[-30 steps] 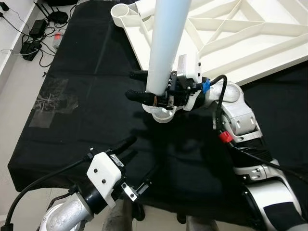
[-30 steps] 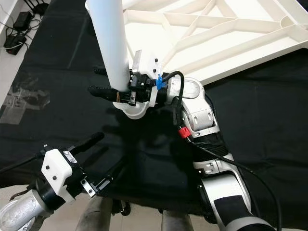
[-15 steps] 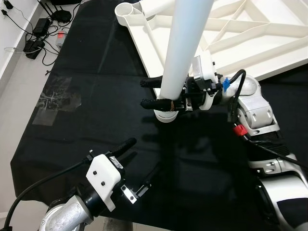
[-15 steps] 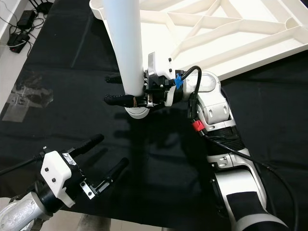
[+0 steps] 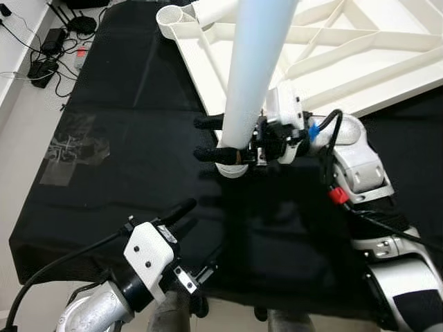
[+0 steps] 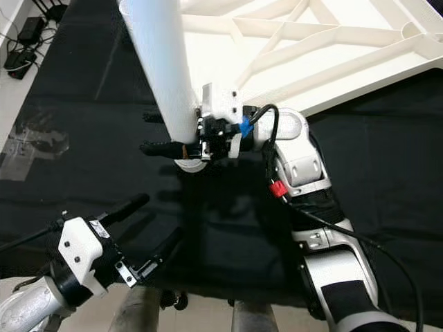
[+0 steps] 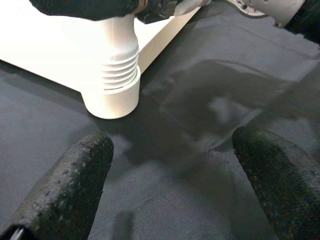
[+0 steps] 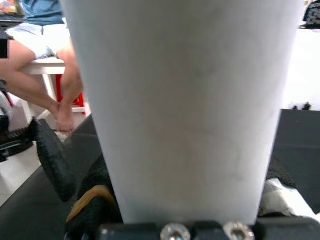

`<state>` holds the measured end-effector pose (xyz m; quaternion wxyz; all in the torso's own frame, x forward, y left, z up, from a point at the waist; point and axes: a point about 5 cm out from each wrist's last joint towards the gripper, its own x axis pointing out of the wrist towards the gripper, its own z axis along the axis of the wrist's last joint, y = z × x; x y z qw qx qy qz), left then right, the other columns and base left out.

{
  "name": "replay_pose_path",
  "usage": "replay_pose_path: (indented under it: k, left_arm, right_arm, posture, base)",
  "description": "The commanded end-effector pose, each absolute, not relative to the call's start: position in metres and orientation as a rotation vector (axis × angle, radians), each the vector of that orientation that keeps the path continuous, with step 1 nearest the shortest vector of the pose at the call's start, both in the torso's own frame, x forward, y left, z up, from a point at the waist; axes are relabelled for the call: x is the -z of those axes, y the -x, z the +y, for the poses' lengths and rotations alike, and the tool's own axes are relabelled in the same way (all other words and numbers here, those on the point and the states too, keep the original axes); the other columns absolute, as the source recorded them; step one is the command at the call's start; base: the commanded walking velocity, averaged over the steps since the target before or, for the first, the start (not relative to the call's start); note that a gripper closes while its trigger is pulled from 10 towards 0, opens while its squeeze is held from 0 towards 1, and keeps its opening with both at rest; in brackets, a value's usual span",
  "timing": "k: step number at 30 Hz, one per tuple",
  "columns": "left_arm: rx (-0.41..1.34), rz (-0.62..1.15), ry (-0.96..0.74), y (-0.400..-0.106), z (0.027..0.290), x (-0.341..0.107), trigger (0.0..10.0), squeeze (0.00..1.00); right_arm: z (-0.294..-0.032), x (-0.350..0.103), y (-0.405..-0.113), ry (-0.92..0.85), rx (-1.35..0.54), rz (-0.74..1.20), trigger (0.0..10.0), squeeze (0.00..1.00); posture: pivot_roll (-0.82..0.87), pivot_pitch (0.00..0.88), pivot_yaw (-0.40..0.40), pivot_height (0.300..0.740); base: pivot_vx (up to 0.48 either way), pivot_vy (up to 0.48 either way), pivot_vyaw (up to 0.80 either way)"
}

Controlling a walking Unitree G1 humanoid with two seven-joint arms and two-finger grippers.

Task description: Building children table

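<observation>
A long white table leg stands nearly upright, its top leaning right. My right gripper is shut on it near the lower end. The leg's ribbed threaded end is in the round socket at the tabletop's near corner. Behind it, the white tabletop lies upside down with its ribs showing and a round corner socket at the back left. My left gripper hovers open low at the front left, fingers pointing toward the leg's foot, nothing between them.
A black cloth covers the work surface, with a shiny taped patch at the left. Cables and power adapters lie on the floor beyond its left edge. A seated person shows in the right wrist view.
The head view shifted and came back. The leg leans a little more to the right, still held by the right gripper. The left gripper stays open in the same place.
</observation>
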<state>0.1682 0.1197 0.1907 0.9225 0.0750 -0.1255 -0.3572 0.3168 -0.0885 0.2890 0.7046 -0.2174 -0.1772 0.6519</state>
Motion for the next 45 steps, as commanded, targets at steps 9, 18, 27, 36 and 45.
replay_pose_path:
  k: [9,18,27,36,45]
  left_arm:
    - [0.741,-0.244,-0.142,-0.166,0.118,-0.190,10.0,0.00]
    - [0.740,-0.244,-0.142,-0.165,0.118,-0.189,10.0,0.00]
    - [0.740,-0.242,-0.143,-0.166,0.119,-0.190,10.0,0.00]
    - [0.739,-0.240,-0.147,-0.167,0.120,-0.189,10.0,0.00]
    - [0.739,-0.240,-0.150,-0.168,0.121,-0.189,10.0,0.00]
  right_arm:
    - [-0.077,-0.253,-0.323,0.452,-1.407,-0.177,10.0,0.00]
    - [-0.076,-0.251,-0.324,0.406,-1.333,-0.141,10.0,0.00]
    - [-0.081,-0.254,-0.330,0.263,-1.203,-0.158,10.0,0.00]
    - [-0.081,-0.258,-0.323,0.259,-1.189,-0.257,10.0,0.00]
    - [-0.077,-0.255,-0.315,0.343,-1.164,-0.293,10.0,0.00]
  posture:
    - [0.05,0.437,0.057,0.740]
    - [0.04,0.438,0.056,0.740]
    - [0.05,0.443,0.060,0.740]
    - [0.05,0.441,0.065,0.740]
    - [0.05,0.443,0.068,0.740]
  base:
    - [0.000,0.000,0.00]
    - [0.000,0.000,0.00]
    - [0.000,0.000,0.00]
    - [0.000,0.000,0.00]
    - [0.000,0.000,0.00]
